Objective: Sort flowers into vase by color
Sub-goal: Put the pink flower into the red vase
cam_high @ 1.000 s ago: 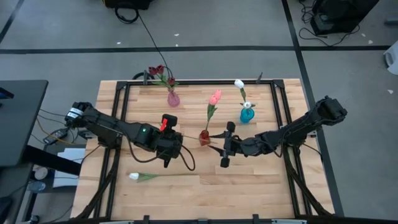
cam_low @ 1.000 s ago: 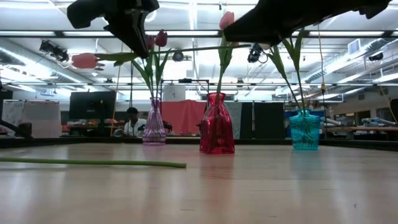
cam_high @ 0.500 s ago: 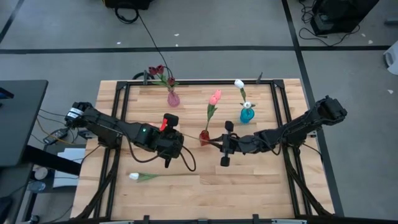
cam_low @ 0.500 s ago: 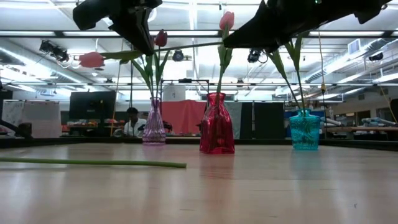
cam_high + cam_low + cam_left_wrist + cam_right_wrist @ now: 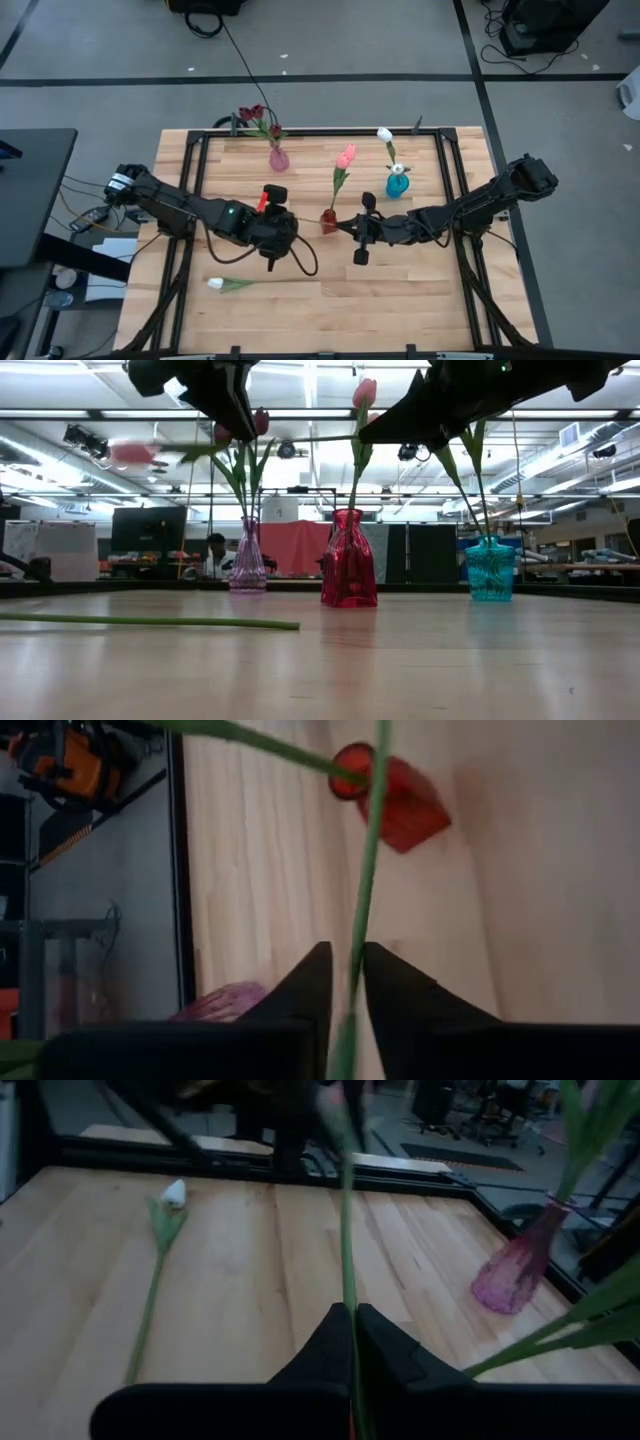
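A white tulip (image 5: 216, 283) is lying loose at the table's (image 5: 420, 300) front left, waiting its turn. The left gripper (image 5: 275, 232) is opening around one pink tulip's stem (image 5: 366, 890), which the right gripper is pinching level in the air, seemingly handing it over beside the red vase (image 5: 329, 221).

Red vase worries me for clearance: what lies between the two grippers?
In the high view, the red vase sits between left gripper and right gripper.
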